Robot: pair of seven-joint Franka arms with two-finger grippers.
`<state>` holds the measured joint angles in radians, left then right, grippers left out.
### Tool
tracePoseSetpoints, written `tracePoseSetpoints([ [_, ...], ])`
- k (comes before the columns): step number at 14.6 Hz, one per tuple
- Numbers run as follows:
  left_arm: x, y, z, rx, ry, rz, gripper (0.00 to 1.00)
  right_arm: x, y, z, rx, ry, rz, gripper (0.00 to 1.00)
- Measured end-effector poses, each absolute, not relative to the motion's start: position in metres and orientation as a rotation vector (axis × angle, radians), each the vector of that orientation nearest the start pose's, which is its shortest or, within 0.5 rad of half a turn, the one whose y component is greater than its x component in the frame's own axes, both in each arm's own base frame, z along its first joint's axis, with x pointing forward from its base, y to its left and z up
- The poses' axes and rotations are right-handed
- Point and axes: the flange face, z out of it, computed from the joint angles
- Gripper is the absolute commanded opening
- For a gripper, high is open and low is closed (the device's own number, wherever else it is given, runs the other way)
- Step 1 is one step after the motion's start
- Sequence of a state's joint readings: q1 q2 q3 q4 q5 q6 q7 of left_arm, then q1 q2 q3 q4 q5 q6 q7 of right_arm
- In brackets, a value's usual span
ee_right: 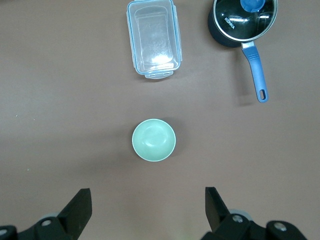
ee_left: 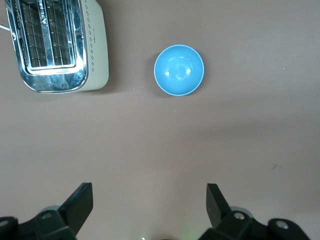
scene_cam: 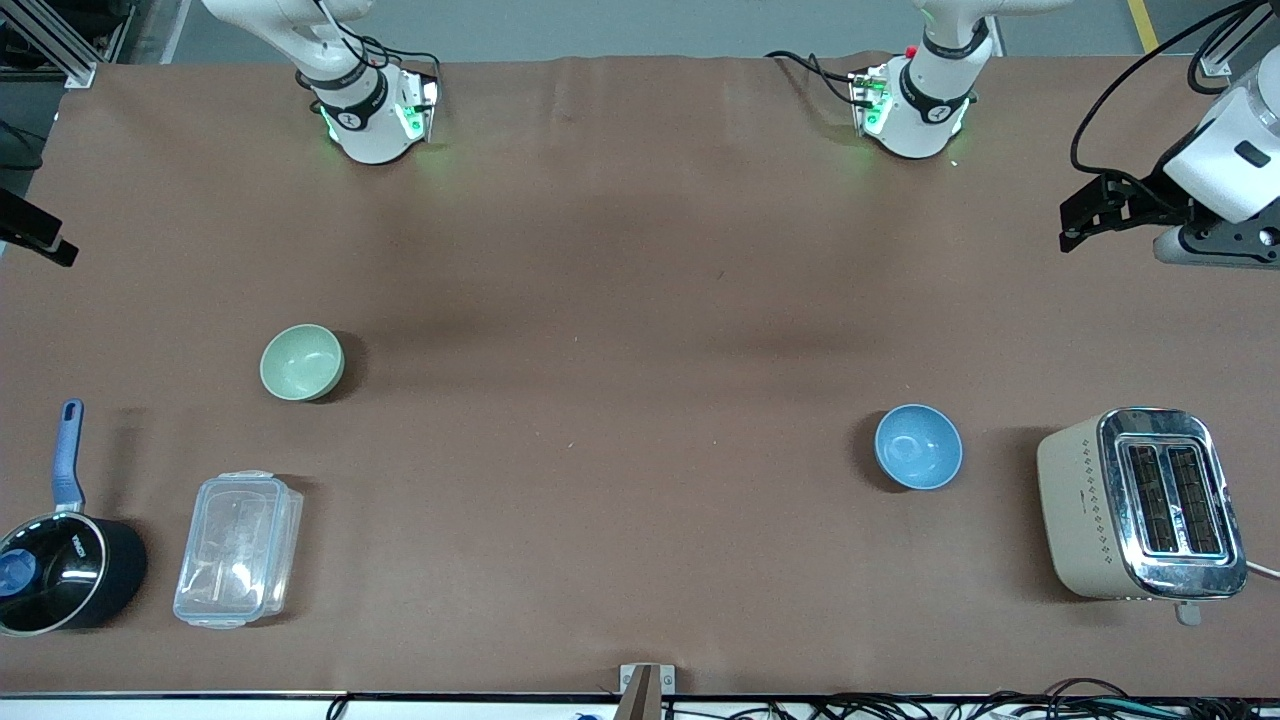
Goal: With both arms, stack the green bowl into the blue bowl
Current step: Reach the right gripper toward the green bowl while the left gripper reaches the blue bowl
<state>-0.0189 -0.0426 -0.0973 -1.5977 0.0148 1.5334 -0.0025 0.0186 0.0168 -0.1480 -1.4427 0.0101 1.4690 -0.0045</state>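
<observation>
I am seeing the green bowl (scene_cam: 302,362) sitting upright on the brown surface (scene_cam: 620,400) toward the right arm's end, with nothing touching it. The blue bowl (scene_cam: 918,446) is sitting upright toward the left arm's end, well apart from the green one and a little nearer to the front camera. The left gripper (ee_left: 150,205) is hanging up in the air over bare surface with its fingers (ee_left: 77,205) spread wide and holding nothing; its wrist view is showing the blue bowl (ee_left: 179,70) beside the cream and chrome toaster (ee_left: 55,45). The right gripper (ee_right: 148,207) is likewise hanging released over bare surface, fingers (ee_right: 77,207) apart and empty, with the green bowl (ee_right: 154,140) showing between them farther off. A clear plastic container (scene_cam: 238,548) and a black saucepan (scene_cam: 60,570) with a blue handle are resting nearer to the front camera than the green bowl. The toaster (scene_cam: 1140,505) is standing just beside the blue bowl, closer to the surface's end.
</observation>
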Motion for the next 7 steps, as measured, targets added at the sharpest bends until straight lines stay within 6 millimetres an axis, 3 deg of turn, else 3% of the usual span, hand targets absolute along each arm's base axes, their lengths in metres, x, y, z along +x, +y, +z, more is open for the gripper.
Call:
tracePoseSetpoints([
  [4, 0.535, -0.061, 0.632, -3.117, 0.175, 0.026, 1.00, 0.545, -0.068, 0.666, -3.128, 0.190, -0.015, 1.00],
  [7, 0.549, -0.061, 0.615, -3.120, 0.172, 0.047, 1.00, 0.545, -0.065, 0.666, -3.128, 0.183, -0.012, 1.00],
])
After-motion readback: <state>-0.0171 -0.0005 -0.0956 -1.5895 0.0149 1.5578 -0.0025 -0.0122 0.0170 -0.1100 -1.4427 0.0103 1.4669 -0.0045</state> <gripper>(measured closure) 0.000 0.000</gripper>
